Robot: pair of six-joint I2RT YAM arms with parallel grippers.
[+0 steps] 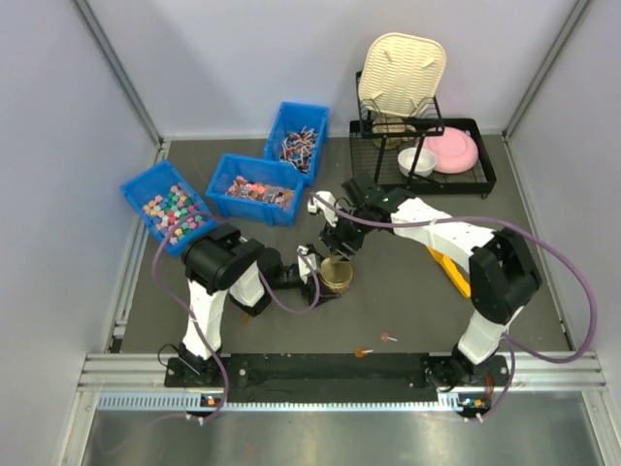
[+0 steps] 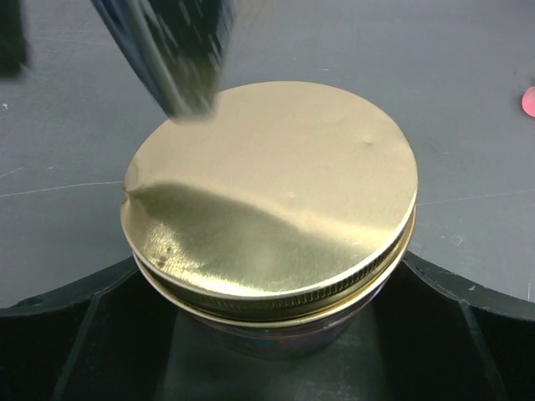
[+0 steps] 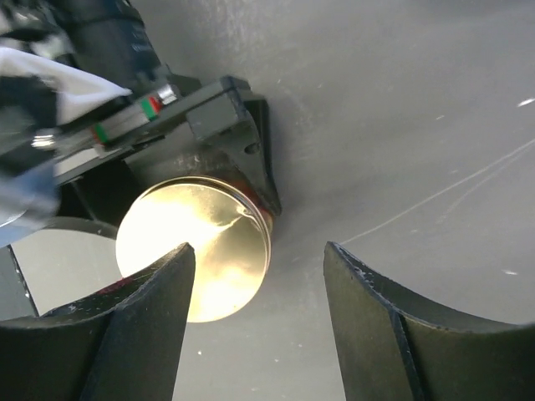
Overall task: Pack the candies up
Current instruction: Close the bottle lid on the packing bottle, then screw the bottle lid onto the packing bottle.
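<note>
Fingers of the left gripper (image 1: 325, 275) were open around the jar (image 1: 338, 280) at frame centre, the arm folded low and its forearm level. Fingers of the right gripper (image 3: 259, 251) stood apart, holding nothing, and pointed down over the gold lid (image 3: 192, 251). Candies (image 1: 254, 188) lay in the middle blue bin (image 1: 254, 214), upper left. Table (image 1: 417, 311) was dark grey, enclosed by pale wall panels.

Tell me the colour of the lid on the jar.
The lid is shiny gold, clearest in the left wrist view.
</note>
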